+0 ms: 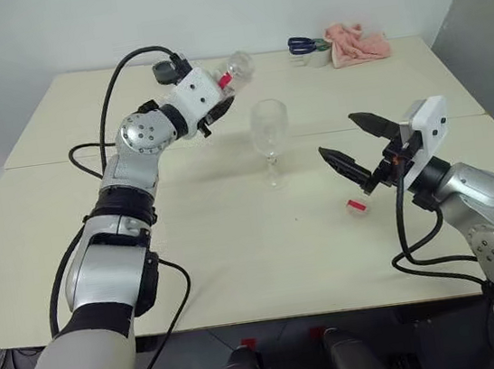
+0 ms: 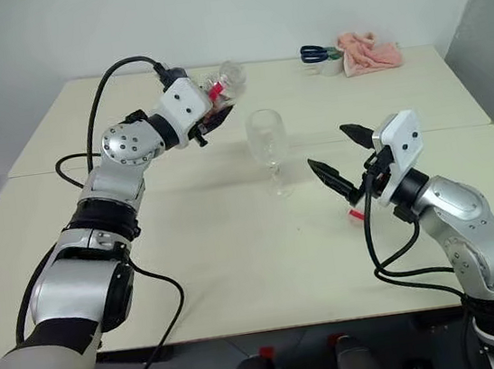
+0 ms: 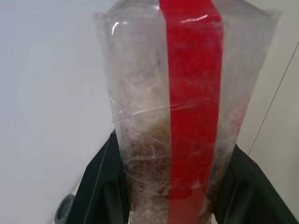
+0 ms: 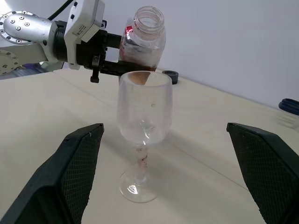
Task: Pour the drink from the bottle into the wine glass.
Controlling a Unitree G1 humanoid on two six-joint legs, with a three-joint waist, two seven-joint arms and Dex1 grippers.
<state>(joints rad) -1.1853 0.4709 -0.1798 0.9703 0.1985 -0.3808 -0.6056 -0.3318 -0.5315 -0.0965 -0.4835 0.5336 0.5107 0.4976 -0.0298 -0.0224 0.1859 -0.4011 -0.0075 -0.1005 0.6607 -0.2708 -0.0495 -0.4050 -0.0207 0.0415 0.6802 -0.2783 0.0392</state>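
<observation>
1. Bottle [image 1: 230, 73] in the upper middle of the head view, uncapped, tipped over, mouth aimed up and to the right, raised behind and to the upper left of the wine glass [image 1: 270, 138]. Gripped round the body by the left gripper [image 1: 217, 97], fingers [image 3: 100, 186] clamped on either side of the red label strip.
2. Drink [image 4: 135, 51] lying low in the bottle, reddish-brown; none seen in the glass bowl.
3. Wine glass upright at centre frame on the table [image 1: 239, 258], free of both grippers.
4. To pour well: bring the mouth over the rim first, then roll the wrist slowly, so the stream lands inside the bowl; avoid knocking the rim, as the thin stem looks tippy.
5. Left arm stretched forward across the left half of the frame, wrist about level.
6. Right gripper [image 1: 351, 145] at centre right, spread wide, grasping nothing, pointed at the glass; small pink-red cap [image 1: 356, 206] on the table just under it.
</observation>
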